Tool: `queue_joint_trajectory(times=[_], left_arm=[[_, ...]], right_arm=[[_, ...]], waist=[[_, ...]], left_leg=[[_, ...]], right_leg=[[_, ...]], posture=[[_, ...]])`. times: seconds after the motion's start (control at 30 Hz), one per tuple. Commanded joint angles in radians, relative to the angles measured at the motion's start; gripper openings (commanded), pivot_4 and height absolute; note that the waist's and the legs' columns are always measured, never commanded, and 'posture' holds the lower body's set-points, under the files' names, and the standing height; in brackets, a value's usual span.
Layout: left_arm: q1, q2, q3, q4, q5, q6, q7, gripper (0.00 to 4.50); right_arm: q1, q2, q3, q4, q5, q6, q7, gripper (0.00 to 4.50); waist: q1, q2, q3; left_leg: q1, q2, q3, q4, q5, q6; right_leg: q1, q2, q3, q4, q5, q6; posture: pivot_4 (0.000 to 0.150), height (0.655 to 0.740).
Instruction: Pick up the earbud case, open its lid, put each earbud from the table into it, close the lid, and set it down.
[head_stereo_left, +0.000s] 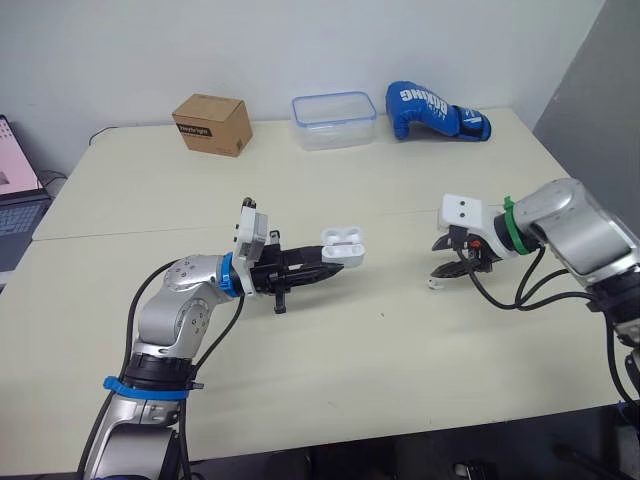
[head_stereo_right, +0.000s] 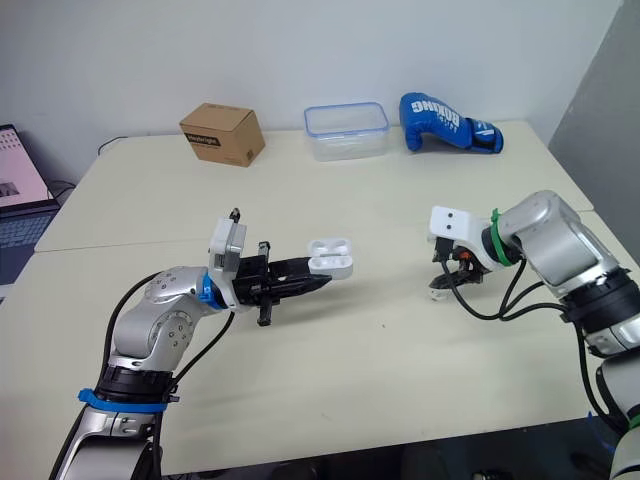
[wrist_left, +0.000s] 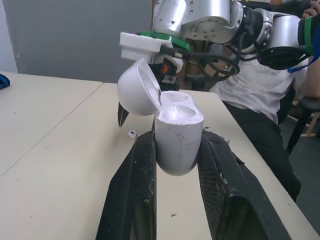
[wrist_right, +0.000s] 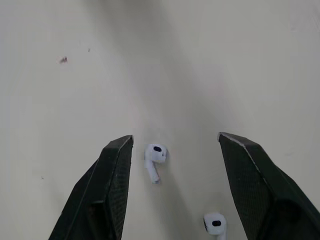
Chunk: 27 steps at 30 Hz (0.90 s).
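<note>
**1. Case position.** The earbud case is off the table, clamped between the 2 fingers of the left gripper. The fingers close narrowly on its lower body. The lid is hinged back and both sockets look empty.

**2. Right gripper.** The right gripper hovers low over the table with its fingers spread wide, holding nothing. The first earbud lies on the table between the fingers, nearer one of them. The second earbud lies near it.

**3. Handling.** The case is judged light, rigid and smooth-shelled, so it is liable to slip. Grip the lower body, clear of the hinge. Each earbud is judged very light, hard and glossy, and likely to skid under a closing finger. Take hold across the bulb, not the thin stem.

**4. Markings.** The blue boxing glove carries white lettering that appears to read "BOXING". The cardboard box bears a dark printed label, too small to read. The case and earbuds show no legible marking.
</note>
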Motion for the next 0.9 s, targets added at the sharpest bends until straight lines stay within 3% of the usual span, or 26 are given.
queue_joint_trajectory(times=[0.03, 0.9], left_arm=[[0.003, -0.002, 0.008, -0.02, -0.012, -0.022, -0.015, 0.79], [0.017, 0.005, 0.002, -0.014, -0.003, -0.023, -0.036, 0.79]], right_arm=[[-0.022, 0.019, 0.007, 0.057, -0.071, -0.069, 0.042, 2.8], [0.164, 0.117, -0.088, 0.008, -0.167, -0.005, -0.038, 2.8]], waist=[[0.0, 0.0, 0.0], [0.0, 0.0, 0.0]], left_leg=[[0.0, 0.0, 0.0, 0.0, 0.0, 0.0], [0.001, 0.0, -0.001, 0.001, 0.0, 0.0]], right_leg=[[0.0, 0.0, 0.0, 0.0, 0.0, 0.0], [0.001, 0.0, 0.0, 0.001, 0.0, 0.0]], posture=[[0.15, 0.7307], [0.15, 0.7307]])
